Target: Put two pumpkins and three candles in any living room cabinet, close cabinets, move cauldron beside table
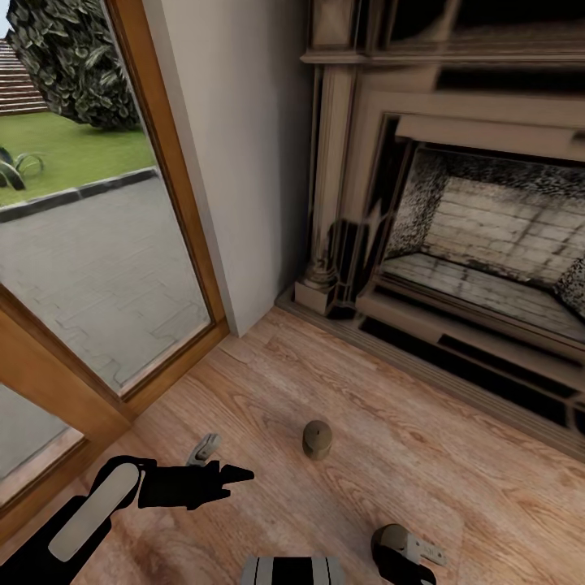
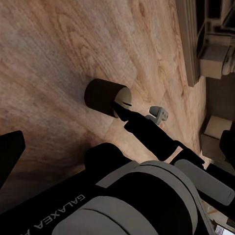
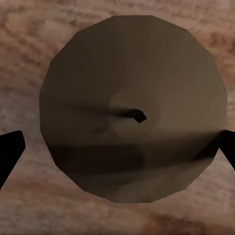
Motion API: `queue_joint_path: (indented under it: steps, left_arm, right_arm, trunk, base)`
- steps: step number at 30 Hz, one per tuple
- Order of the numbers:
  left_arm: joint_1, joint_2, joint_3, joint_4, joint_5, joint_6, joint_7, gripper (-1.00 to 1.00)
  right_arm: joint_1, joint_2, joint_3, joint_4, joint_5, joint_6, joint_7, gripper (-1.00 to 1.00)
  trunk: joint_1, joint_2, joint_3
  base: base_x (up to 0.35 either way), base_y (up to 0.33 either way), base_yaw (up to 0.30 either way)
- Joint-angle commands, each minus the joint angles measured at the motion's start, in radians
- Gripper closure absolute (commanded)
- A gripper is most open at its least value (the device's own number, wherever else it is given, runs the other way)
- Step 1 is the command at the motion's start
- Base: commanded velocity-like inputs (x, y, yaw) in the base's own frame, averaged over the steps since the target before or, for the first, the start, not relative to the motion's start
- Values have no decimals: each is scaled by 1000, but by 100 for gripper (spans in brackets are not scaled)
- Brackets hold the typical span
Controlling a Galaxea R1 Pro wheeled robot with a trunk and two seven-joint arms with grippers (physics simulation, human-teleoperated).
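Straddling candle point(image 3: 132, 112), spread right end effector point(image 3: 117, 152)

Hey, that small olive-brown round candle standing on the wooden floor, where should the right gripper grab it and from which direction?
Probably from straight above, closing on the curved side wall. The olive-brown candle stands upright on the wooden floor, wick up, so its flat round top offers no hold. The right gripper is open, with a fingertip on either side of the candle.
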Motion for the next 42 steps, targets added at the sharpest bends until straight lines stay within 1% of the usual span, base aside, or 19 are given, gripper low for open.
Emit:
queue_joint_path:
  steps: [1,2,7,21,27,36,40,42]
  left_arm:
    - [-1,1,-1,0,-7,1,-7,-100]
    - [-1,1,-1,0,-7,1,-7,-100]
    - [-1,1,-1,0,-7,1,-7,-100]
    - [-1,1,-1,0,-7,1,-7,-100]
    - [-1,1,-1,0,-7,1,-7,-100]
    - [-1,-1,-1,1,-7,0,-7,-100]
    - [-1,-1,-1,1,-7,0,-7,-100]
    - [-1,-1,-1,1,-7,0,-7,-100]
  right_arm:
    - [0,0,8,0,-7,-3,-5,-100]
    - [0,0,8,0,-7,-5,-5,-100]
    - [0,0,7,1,-9,-7,-5,-100]
    - [0,0,7,1,-9,-9,-6,-100]
    - [0,2,6,4,-13,-67,-6,-100]
    - [0,1,6,5,-14,-80,-6,-100]
    - [0,1,6,5,-14,-81,-6,-100]
    - [0,2,6,5,-14,-81,-6,-100]
  trunk:
    - [0,0,-1]
    - [0,0,-1]
    - [2,-1,-20]
    - [2,-1,-20]
    - [2,-1,-20]
    - [2,-1,-20]
    - [4,-2,-35]
    - [4,-2,-35]
  base:
    - [0,0,0]
    - [0,0,0]
    - [0,0,0]
    - [0,0,0]
    - [0,0,0]
    - [0,0,0]
    - [0,0,0]
    - [0,0,0]
